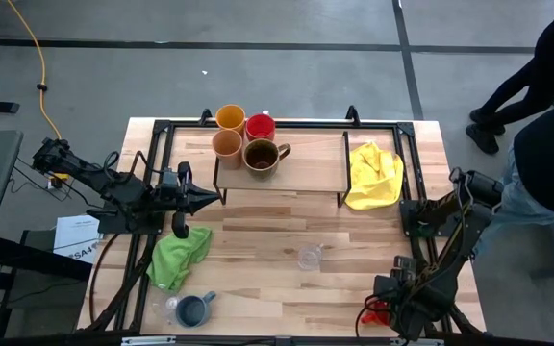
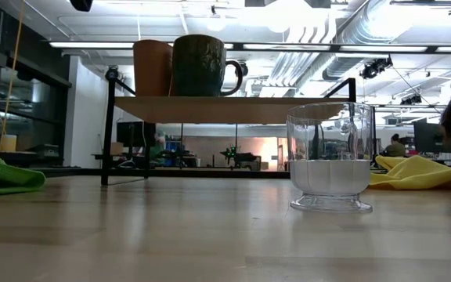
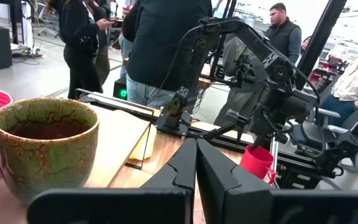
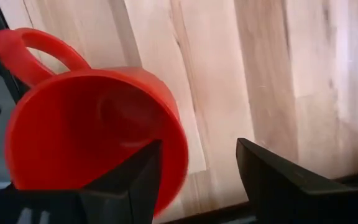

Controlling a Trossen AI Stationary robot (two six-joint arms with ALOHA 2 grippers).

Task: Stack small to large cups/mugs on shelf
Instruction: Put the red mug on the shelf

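Green cloth [image 1: 179, 256], yellow cloth [image 1: 374, 174]

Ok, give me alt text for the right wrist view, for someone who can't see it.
A red mug, upright with its handle at the upper left, sits with its rim between the right gripper's dark fingers. Pale wooden tabletop fills the rest.

Grey concrete floor [image 1: 287, 77], black tape lines; exposed ceiling ducts [image 2: 366, 31], fluorescent strip lights.

Dark jointed arms [image 1: 113, 187], black angular end effector fingers [image 4: 278, 180].
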